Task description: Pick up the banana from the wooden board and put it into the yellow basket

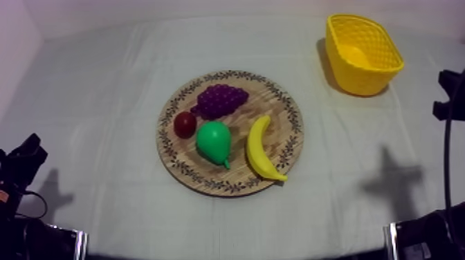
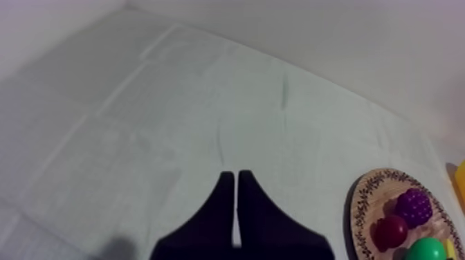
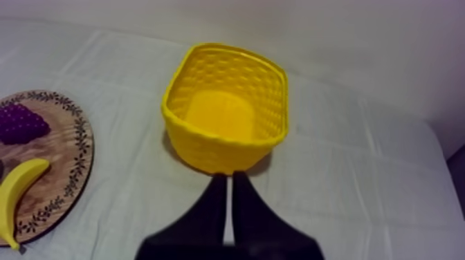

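Observation:
A yellow banana (image 1: 261, 149) lies on the right part of the round wooden board (image 1: 271, 105) in the middle of the table. The empty yellow basket (image 1: 363, 81) stands at the far right. My left gripper (image 2: 231, 174) is shut on nothing, its fingers a narrow wedge over bare cloth, with the board (image 2: 365, 207) off to its side. My right gripper (image 3: 226, 175) is also shut on nothing and hangs just in front of the basket (image 3: 214, 152). The banana (image 3: 19, 187) and the board (image 3: 68, 149) lie farther off beside it.
The board also carries purple grapes (image 1: 220, 99), a small red fruit (image 1: 185, 124) and a green pear (image 1: 214, 142), all left of the banana. Open cloth lies between board and basket. My arms sit low at the left (image 1: 21, 169) and right (image 1: 450, 86) edges.

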